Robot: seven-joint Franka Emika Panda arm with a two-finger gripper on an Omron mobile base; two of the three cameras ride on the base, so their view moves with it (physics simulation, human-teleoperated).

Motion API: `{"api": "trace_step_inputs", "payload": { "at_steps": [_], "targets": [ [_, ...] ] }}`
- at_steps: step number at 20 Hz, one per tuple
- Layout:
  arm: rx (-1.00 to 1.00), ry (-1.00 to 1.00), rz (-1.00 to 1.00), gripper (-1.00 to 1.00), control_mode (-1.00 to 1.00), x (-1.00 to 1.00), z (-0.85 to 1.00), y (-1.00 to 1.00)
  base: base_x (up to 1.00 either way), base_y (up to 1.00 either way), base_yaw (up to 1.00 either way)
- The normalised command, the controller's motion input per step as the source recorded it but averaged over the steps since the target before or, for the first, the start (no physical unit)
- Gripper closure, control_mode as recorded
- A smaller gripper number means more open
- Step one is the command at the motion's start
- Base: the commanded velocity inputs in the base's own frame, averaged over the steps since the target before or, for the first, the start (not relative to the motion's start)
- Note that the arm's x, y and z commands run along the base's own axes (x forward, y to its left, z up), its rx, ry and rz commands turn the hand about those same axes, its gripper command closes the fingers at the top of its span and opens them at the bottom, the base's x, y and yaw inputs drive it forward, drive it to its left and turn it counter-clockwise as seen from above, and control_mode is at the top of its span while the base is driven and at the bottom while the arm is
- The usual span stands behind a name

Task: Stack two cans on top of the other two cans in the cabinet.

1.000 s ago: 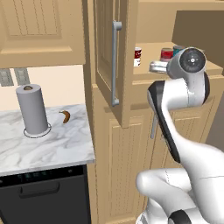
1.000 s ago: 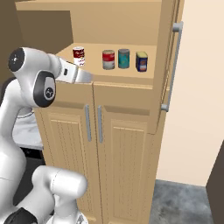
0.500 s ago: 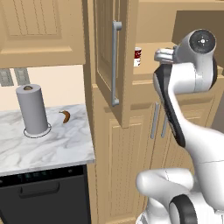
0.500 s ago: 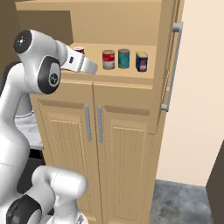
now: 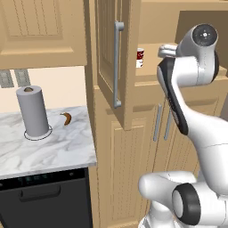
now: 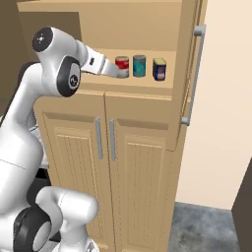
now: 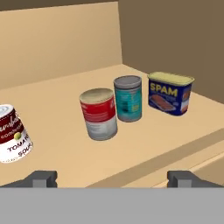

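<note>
Now your tool (image 7: pixel 111 178), fingers apart and empty, has swung toward the red-and-white can (image 7: pixel 99 113) at twelve o'clock, nothing stacked yet

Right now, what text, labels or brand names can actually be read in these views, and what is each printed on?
"SPAM": yellow letters on the squat navy tin.
"TOMA..." over "SOUP": partly readable on the tilted-looking red-and-white soup can at the hand view's left edge; the script above it is cut off.
Middle red-and-white can: no readable text.
Teal can: label print too small and blurred to read.
</note>
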Motion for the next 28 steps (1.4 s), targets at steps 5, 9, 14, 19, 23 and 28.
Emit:
{"api": "trace_step_inputs", "payload": {
  "at_steps": [5,9,14,19,23,28],
  "targets": [
    [0.00,0.05,0.07,-1.00,-1.00,0.22,-0.17,-0.15,0.00,0.00,0.00],
    [0.00,0.00,0.10,-1.00,-1.00,0.20,-0.24,-0.07,0.00,0.00,0.00],
    [0.00,0.00,0.08,-1.00,-1.00,0.29,-0.15,-0.06,0.00,0.00,0.00],
    [0.00,0.00,0.02,-1.00,-1.00,0.30,-0.10,-0.04,0.00,0.00,0.00],
    [0.00,0.01,0.00,-1.00,-1.00,0.29,-0.03,0.00,0.00,0.00,0.00],
    [0.00,0.02,0.00,-1.00,-1.00,0.31,-0.01,0.00,0.00,0.00,0.00]
  ]
}}
